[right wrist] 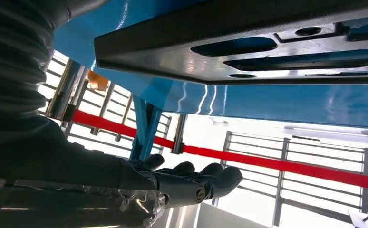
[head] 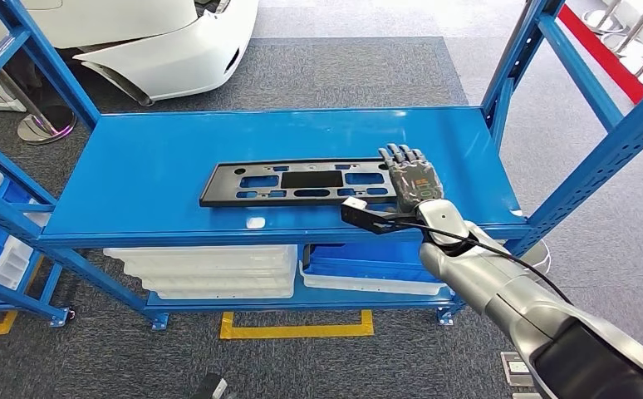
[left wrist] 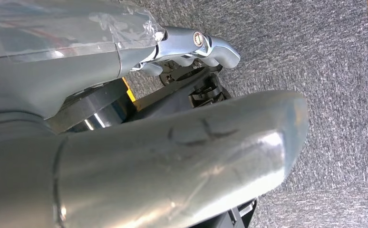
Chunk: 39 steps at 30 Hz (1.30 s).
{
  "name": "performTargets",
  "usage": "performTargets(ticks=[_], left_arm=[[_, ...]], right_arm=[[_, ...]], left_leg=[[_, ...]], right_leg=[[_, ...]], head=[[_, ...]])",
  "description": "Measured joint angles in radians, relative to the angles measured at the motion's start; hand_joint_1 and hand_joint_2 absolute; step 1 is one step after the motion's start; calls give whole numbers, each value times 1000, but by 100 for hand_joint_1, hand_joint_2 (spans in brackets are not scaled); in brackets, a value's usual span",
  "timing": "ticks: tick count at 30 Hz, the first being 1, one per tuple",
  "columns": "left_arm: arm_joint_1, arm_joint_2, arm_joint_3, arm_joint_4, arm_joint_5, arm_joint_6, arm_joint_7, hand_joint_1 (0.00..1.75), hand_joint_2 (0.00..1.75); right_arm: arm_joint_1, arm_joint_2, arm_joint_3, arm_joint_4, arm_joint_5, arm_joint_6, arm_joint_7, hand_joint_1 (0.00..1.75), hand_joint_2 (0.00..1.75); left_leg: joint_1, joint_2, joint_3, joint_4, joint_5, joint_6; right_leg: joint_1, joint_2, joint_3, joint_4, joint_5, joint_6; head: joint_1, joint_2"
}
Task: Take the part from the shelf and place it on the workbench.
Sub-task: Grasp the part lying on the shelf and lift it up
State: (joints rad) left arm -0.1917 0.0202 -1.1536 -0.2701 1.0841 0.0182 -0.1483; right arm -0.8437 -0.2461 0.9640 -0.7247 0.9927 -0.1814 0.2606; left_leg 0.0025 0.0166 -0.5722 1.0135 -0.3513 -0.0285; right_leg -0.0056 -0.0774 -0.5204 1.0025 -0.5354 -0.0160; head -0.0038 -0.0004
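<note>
Lower right of the head view: one silver arm [head: 501, 287] rises to the right hand [head: 408, 173], fingers spread flat and holding nothing, just beside the right end of the part. Left hand [left wrist: 191, 45] hangs over grey carpet; whether it holds anything, cannot tell. One black part [head: 297, 183], a long slotted plate, lies flat at frame centre on the blue shelf [head: 160, 158]. One small white piece [head: 255, 223] sits near the shelf's front edge. Below: stacked white trays [head: 210, 270]. Upper left: one white car bumper [head: 169, 50].

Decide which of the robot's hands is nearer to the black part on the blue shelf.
Right. The right hand hovers open beside the right end of the black part on the blue shelf. The left hand hangs low over grey carpet, away from the shelf.
</note>
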Motion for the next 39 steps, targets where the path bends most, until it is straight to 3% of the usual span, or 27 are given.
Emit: performTargets(ticks=[18, 22, 39], left_arm=[[-1, 0, 2, 0, -27, 7, 12, 0, 0], [-1, 0, 2, 0, -28, 8, 14, 0, 0], [-2, 0, 9, 0, -45, -19, 2, 0, 0]], right_arm=[[0, 6, 0, 79, -29, -5, -34, 0, 175], [0, 10, 0, 91, -30, -2, -35, 175, 175], [-20, 13, 4, 107, -9, 3, -29, 175, 175]], left_leg=[[0, 0, -1, 0, 0, 0], [0, 0, -1, 0, 0, 0], [0, 0, -1, 0, 0, 0]], right_leg=[[0, 0, -1, 0, 0, 0], [0, 0, -1, 0, 0, 0], [0, 0, -1, 0, 0, 0]], head=[[0, 0], [0, 0], [-1, 0]])
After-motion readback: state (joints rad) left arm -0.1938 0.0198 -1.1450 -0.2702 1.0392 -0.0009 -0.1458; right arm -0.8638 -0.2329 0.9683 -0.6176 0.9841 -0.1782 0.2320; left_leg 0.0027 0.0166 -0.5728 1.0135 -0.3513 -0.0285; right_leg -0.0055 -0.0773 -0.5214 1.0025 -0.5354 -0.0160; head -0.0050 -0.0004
